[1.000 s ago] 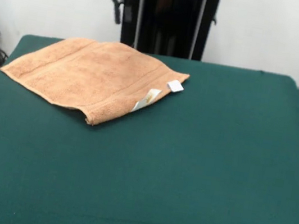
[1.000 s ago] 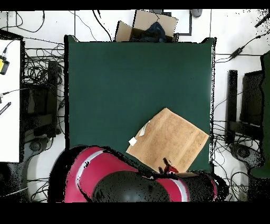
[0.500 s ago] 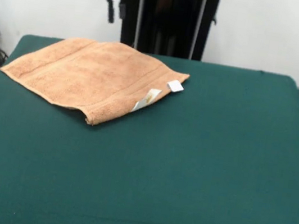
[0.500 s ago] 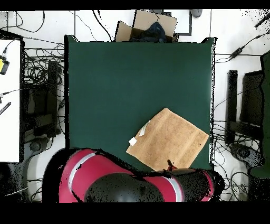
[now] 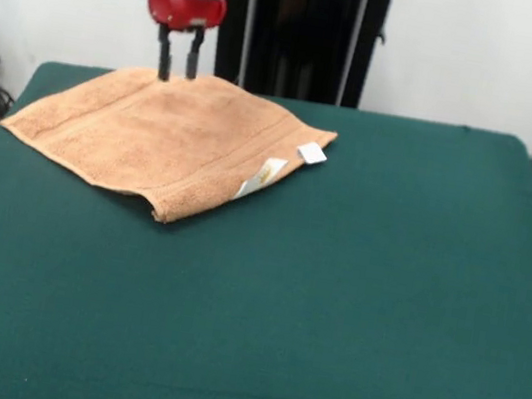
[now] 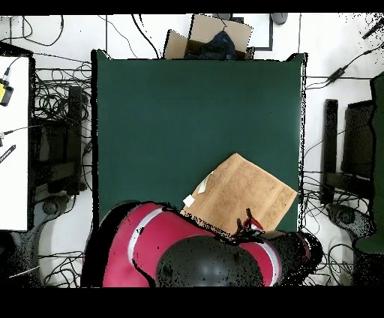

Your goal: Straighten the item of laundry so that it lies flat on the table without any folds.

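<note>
The peach-orange towel [image 5: 170, 134] lies at the table's far left in the front view, doubled over with a thick fold at its near corner. A white tag [image 5: 311, 153] sticks out at its right corner. My gripper [image 5: 177, 72] hangs just above the towel's far edge, open, with nothing between its two dark fingers [image 5: 165, 66]. From overhead the towel [image 6: 244, 191] sits near the dark green table's [image 6: 172, 112] lower right, and the gripper [image 6: 250, 223] is over its lower edge. The red arm hides the towel's lower left part.
The green table [image 5: 351, 304] stretches wide to the right and front of the towel. A cardboard box [image 6: 214, 37] stands beyond the table's top edge overhead. Cables and black stands [image 6: 330, 150] ring the table, and a white desk [image 6: 13, 150] is at the left.
The gripper has come down and moved left in the front view, from up beside the black column to just over the towel's far edge. The towel has not moved.
</note>
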Controlling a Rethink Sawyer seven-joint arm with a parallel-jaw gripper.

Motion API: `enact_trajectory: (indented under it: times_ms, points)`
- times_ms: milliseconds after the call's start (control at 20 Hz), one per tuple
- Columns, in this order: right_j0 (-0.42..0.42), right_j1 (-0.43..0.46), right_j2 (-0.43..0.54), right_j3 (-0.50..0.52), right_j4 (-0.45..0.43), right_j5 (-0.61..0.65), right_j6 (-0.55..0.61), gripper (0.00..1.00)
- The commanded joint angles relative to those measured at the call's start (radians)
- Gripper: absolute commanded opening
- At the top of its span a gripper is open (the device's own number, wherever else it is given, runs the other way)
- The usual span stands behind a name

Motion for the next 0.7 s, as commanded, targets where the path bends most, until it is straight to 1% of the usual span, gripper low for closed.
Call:
enact_trajectory:
  times_ms: [50, 200, 400, 600, 700]
  points:
    - [-0.016, 0.135, 0.169, -0.165, 0.216, 0.000, -0.113, 1.00]
    - [-0.016, 0.199, 0.171, -0.204, 0.315, -0.042, -0.140, 1.00]
    - [0.005, 0.261, 0.156, -0.251, 0.385, -0.038, -0.132, 1.00]
    - [0.035, 0.286, 0.146, -0.291, 0.384, 0.021, -0.069, 1.00]
    - [0.046, 0.289, 0.147, -0.309, 0.364, 0.061, -0.031, 1.00]
